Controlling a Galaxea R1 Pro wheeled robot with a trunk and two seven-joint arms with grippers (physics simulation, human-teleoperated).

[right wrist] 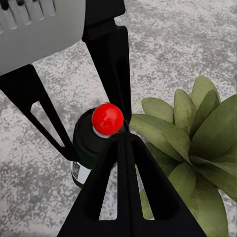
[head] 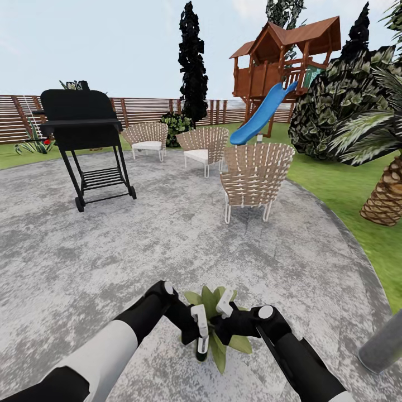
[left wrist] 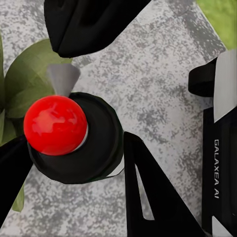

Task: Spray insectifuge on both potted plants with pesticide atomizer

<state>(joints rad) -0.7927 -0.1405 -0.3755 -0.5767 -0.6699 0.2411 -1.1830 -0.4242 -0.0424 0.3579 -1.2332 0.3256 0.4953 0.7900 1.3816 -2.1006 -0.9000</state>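
A round grey paved patio [head: 167, 245] is shown in the head view, w/ both arms meeting at lower centre of the frame. The pesticide atomizer [head: 201, 350] is seen upright at lower centre, a dark bottle w/ pale label, directly in front of a potted plant [head: 215, 304] whose green leaves spread behind and beside it. The left gripper [head: 199, 329] is placed on the bottle from the left; in the left wrist view, black fingers [left wrist: 148, 192] are seen against either side of the bottle's round dark body [left wrist: 84, 148], so the jaws are narrowed onto the atomizer. A red ball-shaped top [left wrist: 55, 124] is seen on the bottle, w/ a grey cone nozzle [left wrist: 62, 79] pointing toward the leaves [left wrist: 24, 81]. The right gripper [head: 228, 312] is held just right of the bottle, above the plant; in the right wrist view, its two fingers are seen closed together, overlapping the bottle [right wrist: 91, 143] near the red top [right wrist: 107, 118]; the jaws do not grip it. The plant [right wrist: 192, 143] lies just beside the bottle. Upper part of the head view: a black grill [head: 84, 128] at upper left, three wicker chairs [head: 254, 176] at centre, a wooden playhouse w/ blue slide [head: 262, 109] at upper right, a brown slatted fence [head: 151, 111] behind, lawn [head: 346, 195] and a palm trunk [head: 385, 195] at right.
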